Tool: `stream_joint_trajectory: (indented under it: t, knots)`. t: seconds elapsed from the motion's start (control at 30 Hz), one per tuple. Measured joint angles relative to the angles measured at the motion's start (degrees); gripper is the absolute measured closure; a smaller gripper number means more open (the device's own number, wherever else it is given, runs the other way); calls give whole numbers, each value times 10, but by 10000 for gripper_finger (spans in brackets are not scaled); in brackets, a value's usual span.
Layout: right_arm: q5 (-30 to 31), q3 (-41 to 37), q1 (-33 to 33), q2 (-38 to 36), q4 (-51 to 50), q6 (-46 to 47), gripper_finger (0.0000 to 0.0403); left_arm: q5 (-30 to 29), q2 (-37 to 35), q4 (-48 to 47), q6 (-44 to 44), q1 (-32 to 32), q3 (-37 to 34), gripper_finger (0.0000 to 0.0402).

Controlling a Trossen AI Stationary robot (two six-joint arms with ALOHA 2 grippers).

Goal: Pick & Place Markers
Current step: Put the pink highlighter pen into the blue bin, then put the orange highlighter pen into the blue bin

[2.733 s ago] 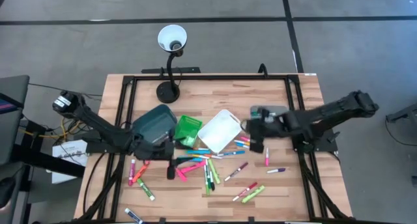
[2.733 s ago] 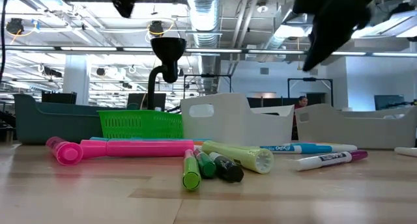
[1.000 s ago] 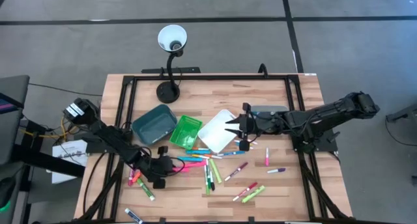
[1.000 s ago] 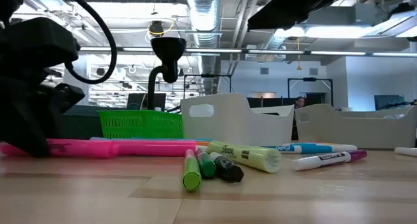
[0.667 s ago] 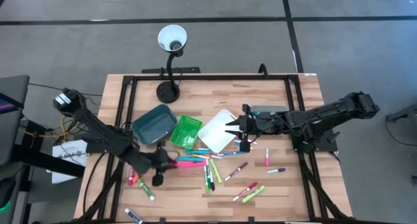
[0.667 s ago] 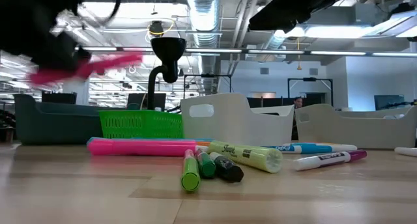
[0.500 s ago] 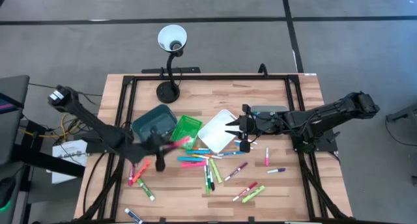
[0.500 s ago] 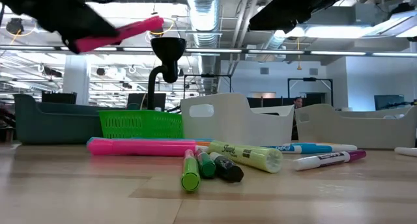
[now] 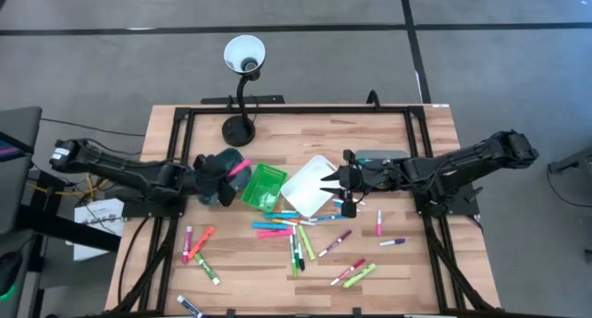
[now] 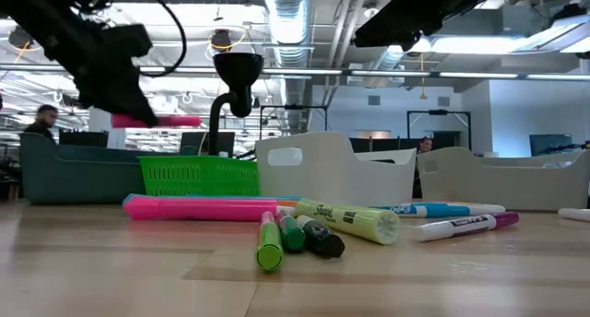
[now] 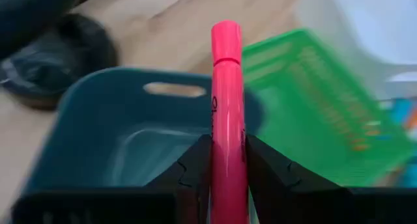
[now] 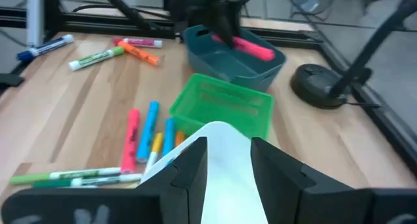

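Observation:
My left gripper [image 9: 225,173] is shut on a pink marker [image 9: 240,166] and holds it over the teal bin [image 9: 209,181]; the low view shows that marker [image 10: 159,121] level in the air. The other markers [image 9: 294,237], pink, green, blue, orange and purple, lie scattered flat on the wooden table. My right gripper [image 9: 330,183] hangs open above the white bin [image 9: 305,190] and touches nothing; its fingers [image 12: 190,164] stand over the bin's rim [image 12: 218,136]. My left gripper pinches the pink marker's barrel [image 11: 228,129] between its two fingers. It reaches in from the table's left, and the marker runs forward along the fingers, its capped end [image 11: 226,35] jutting past the tips. The marker is lifted clear, about level, above the teal bin [image 11: 124,152].
A green basket [image 9: 265,184] sits between the teal and white bins. A gooseneck lamp [image 9: 242,89] stands at the far edge. A black frame [image 9: 296,108] borders the table. Bare wood lies far right [image 9: 388,133]. A person [image 10: 39,122] shows in the room behind.
My left gripper, shut on the pink marker, has risen from the near-left marker pile and swung toward the far edge to above the teal bin. The marker has been lifted clear of the table and turned to about level. My right arm has risen a little and shifted sideways.

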Motion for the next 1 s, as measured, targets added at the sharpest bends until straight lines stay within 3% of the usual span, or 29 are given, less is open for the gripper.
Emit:
stream_joint_trajectory:
  t: [0.27,0.47,0.7,0.83,1.0]
  knots:
    - [-25,0,1,4,0,45,295,76,7,-79,0,64,-32,316]
    - [-24,0,12,4,-8,49,295,81,24,-70,-1,85,-71,311]
    - [-24,0,15,4,-8,50,294,80,36,-63,8,88,-72,257]
    - [-24,0,15,4,-8,50,294,94,35,-64,10,88,-34,228]
    - [-24,0,15,23,5,49,288,148,35,-63,33,79,42,226]
